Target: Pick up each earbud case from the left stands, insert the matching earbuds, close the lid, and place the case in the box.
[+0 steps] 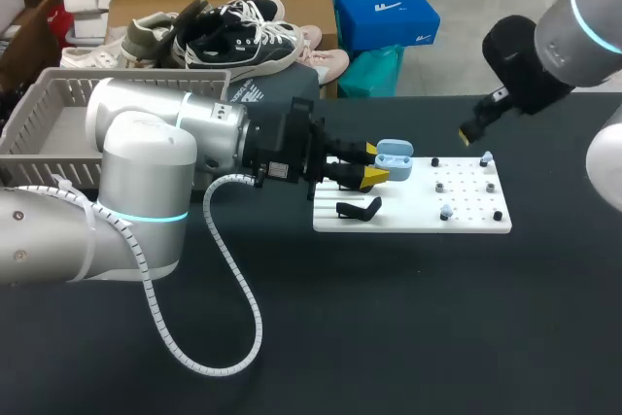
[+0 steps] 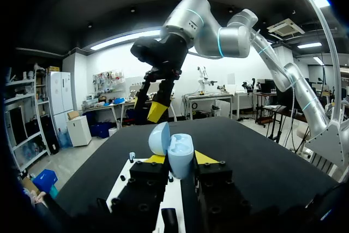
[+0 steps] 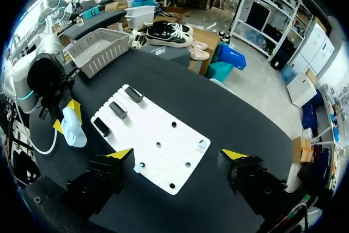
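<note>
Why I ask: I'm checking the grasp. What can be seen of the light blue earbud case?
The earbud case is light blue, rounded and smooth, plastic by its look. Its hinged lid stands open, swung to one side, showing the hollow inside; whether earbuds sit in it cannot be told. It stands upright, clamped from two sides between the yellow tips of the left gripper, over the white board. Nothing else touches it.

Board point(image 1: 408, 219) lies centre-right on the surface point(image 1: 389, 337); basket point(image 1: 136, 74) at left rear. Stand point(image 1: 358, 209) on the board's left part, earbuds point(image 1: 446, 212) on its right. Left hand point(image 1: 374, 163) holds earbud case point(image 1: 397, 155) over the board's left rear; right hand point(image 1: 468, 129) above its right rear.
</note>
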You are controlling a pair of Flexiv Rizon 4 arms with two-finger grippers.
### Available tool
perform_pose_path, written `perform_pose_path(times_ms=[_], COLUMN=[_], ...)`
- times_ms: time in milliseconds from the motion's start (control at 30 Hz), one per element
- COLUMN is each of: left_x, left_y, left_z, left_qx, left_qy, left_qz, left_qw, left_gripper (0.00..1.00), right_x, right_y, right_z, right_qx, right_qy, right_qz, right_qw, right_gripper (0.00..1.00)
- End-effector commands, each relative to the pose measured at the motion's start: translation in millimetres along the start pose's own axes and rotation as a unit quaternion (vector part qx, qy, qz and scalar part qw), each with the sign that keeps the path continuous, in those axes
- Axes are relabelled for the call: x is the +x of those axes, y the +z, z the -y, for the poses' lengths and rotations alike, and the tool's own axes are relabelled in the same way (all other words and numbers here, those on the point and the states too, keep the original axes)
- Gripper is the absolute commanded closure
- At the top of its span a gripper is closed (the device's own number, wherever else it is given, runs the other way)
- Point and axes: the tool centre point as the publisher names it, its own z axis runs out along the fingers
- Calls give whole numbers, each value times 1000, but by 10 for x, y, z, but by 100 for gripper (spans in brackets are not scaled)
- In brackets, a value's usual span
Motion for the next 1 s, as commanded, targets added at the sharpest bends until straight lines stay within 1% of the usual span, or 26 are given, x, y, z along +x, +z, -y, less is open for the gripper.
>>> perform_pose_path(times_ms=[33, 167, 333, 400, 600, 633, 667, 700, 767, 867, 900, 967, 1000], left_x=[8, 8, 8, 8, 8, 8, 8, 8, 8, 8, 8, 8, 8], left_y=[6, 6, 6, 6, 6, 6, 6, 6, 6, 6, 6, 6, 6], left_z=[-11, -11, -11, -11, -11, -11, -11, -11, -11, -11, -11, -11, -11], left_qx=[1, 1, 1, 1, 1, 1, 1, 1, 1, 1, 1, 1, 1], left_qy=[1, 1, 1, 1, 1, 1, 1, 1, 1, 1, 1, 1, 1], left_qz=[1, 1, 1, 1, 1, 1, 1, 1, 1, 1, 1, 1, 1], left_qw=[1000, 1000, 1000, 1000, 1000, 1000, 1000, 1000, 1000, 1000, 1000, 1000, 1000], left_gripper=[100, 100, 100, 100, 100, 100, 100, 100, 100, 100, 100, 100, 100], right_x=[-33, -13, -1, 5, 88, 102, 125, 143, 173, 208, 221, 240, 248], right_y=[175, 373, 571, 625, 829, 847, 871, 890, 919, 968, 984, 1014, 1025], right_z=[41, 136, 210, 224, 292, 302, 308, 315, 321, 355, 367, 387, 394], right_qx=[101, 98, 115, 123, 128, 127, 124, 124, 120, 116, 114, 112, 111], right_qy=[8, 29, 34, 34, 44, 48, 51, 52, 57, 64, 67, 72, 72], right_qz=[-23, -57, -89, -97, -126, -128, -132, -134, -138, -143, -144, -146, -147], right_qw=[995, 993, 989, 987, 983, 982, 982, 982, 982, 981, 981, 980, 980], right_gripper=[0, 0, 0, 0, 0, 2, 7, 15, 20, 20, 24, 25, 31])
